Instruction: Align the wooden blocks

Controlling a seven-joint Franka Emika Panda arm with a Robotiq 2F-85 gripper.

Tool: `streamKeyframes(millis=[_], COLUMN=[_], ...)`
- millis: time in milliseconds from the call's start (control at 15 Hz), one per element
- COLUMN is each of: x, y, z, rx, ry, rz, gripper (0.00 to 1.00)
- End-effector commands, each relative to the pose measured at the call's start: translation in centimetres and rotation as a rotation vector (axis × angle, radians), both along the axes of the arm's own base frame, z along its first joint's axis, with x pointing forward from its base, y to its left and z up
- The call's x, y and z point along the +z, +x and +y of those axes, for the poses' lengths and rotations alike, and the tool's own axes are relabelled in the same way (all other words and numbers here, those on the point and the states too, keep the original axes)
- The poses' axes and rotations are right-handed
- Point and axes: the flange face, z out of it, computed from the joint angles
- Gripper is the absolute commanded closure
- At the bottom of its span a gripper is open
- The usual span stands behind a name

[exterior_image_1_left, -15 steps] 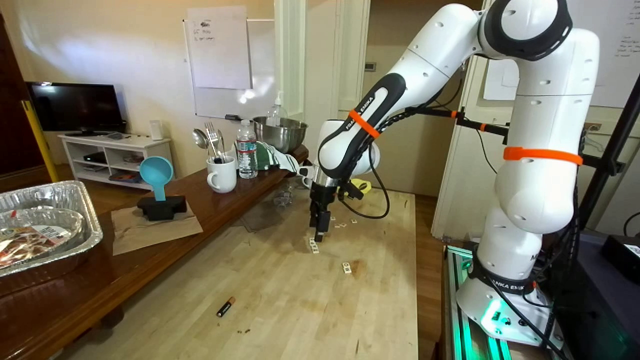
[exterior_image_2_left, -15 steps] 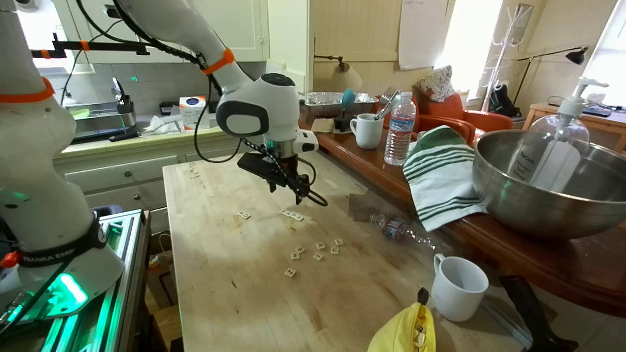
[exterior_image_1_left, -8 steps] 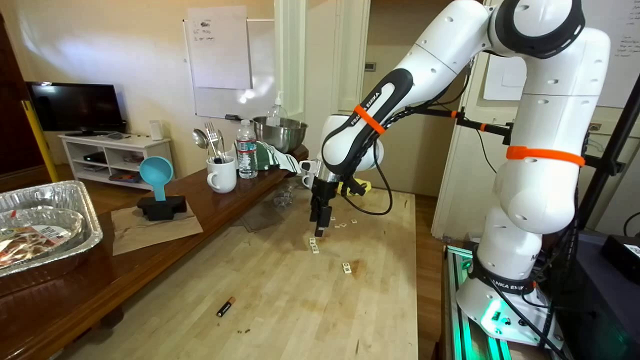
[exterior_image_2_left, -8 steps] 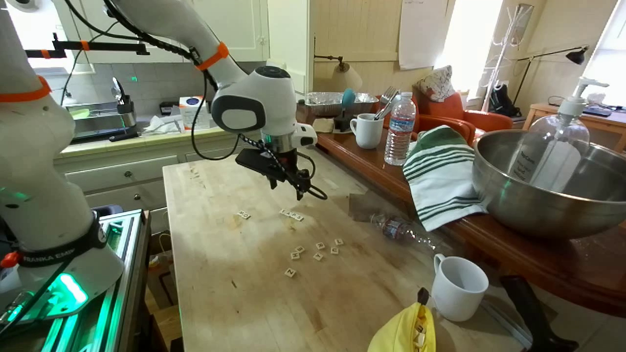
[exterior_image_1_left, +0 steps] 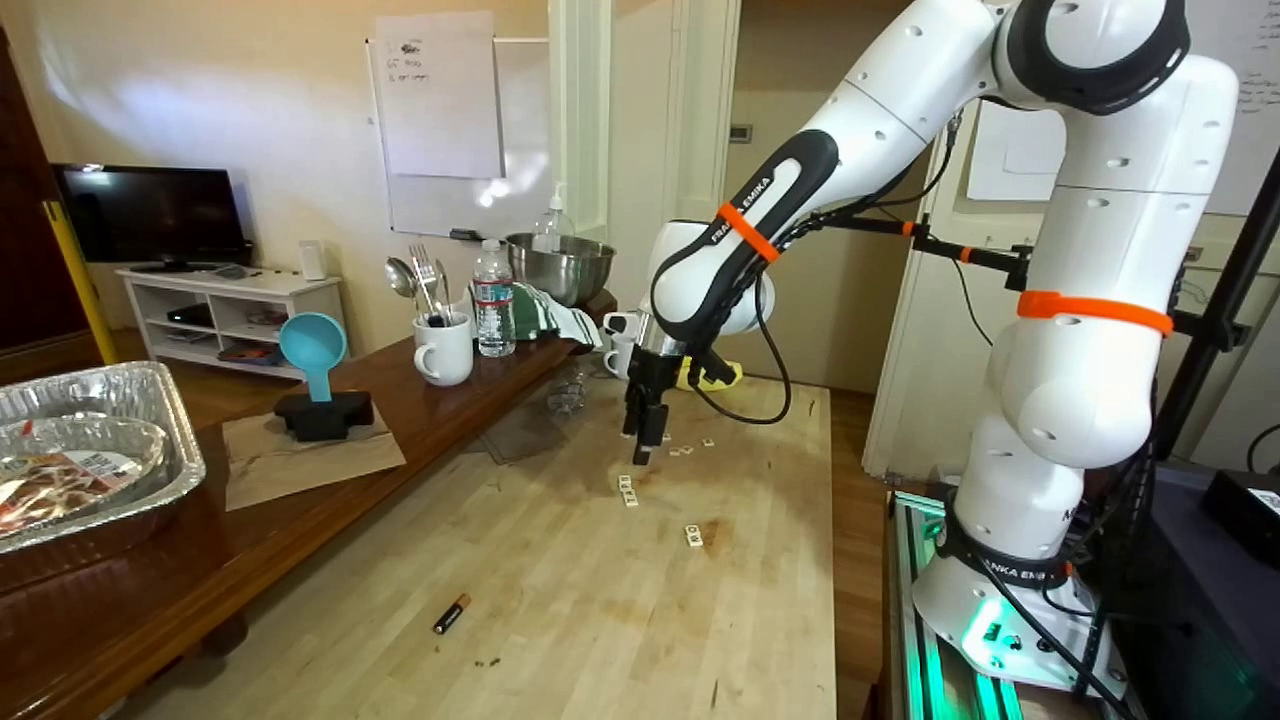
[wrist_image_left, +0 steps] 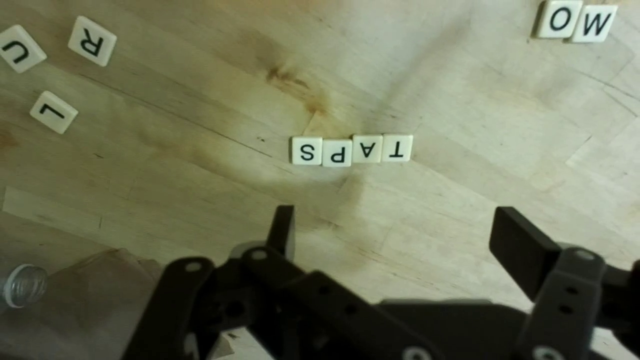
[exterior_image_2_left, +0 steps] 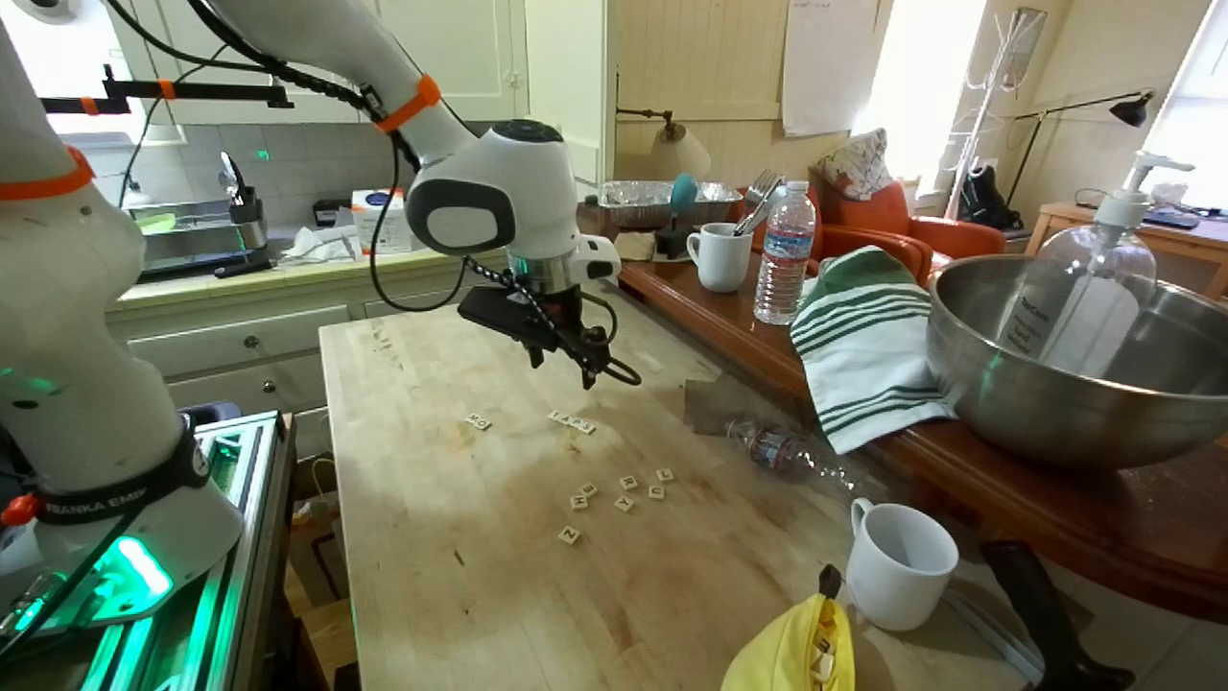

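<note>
The wooden blocks are small pale letter tiles on the table. In the wrist view, tiles S (wrist_image_left: 306, 151), P (wrist_image_left: 337, 153), A (wrist_image_left: 367, 149) and T (wrist_image_left: 397, 148) stand side by side in a slightly staggered row; the row also shows in both exterior views (exterior_image_1_left: 627, 490) (exterior_image_2_left: 572, 421). Tiles O (wrist_image_left: 560, 19) and W (wrist_image_left: 594, 23) form a pair. Loose tiles R (wrist_image_left: 92, 41), U (wrist_image_left: 21, 48) and L (wrist_image_left: 53, 112) lie apart, turned at angles; several loose tiles, including tile Z (exterior_image_2_left: 569, 536), show in an exterior view. My gripper (wrist_image_left: 392, 225) is open and empty, raised above the table near the row.
A clear bottle (exterior_image_2_left: 787, 453) lies beside the raised dark wood ledge (exterior_image_2_left: 691, 307). A white mug (exterior_image_2_left: 902, 566) and a yellow pouch (exterior_image_2_left: 796, 643) stand at the table's end. A battery (exterior_image_1_left: 452, 613) lies on the table. A steel bowl (exterior_image_2_left: 1074, 384) sits on the ledge.
My gripper has risen and drawn back slightly from the row of tiles, which it partly covered in an exterior view. The tiles show no visible movement.
</note>
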Motion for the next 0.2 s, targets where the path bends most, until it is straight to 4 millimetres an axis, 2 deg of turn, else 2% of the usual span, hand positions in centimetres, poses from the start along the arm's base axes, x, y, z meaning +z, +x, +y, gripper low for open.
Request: streamKeyframes(millis=[0, 133], x=[0.04, 0.03], y=[0.01, 0.0], z=[0.05, 0.08], rx=[0.0, 0.001], ry=[0.0, 0.0], rz=[0.001, 0.001], gripper=[0.0, 0.0])
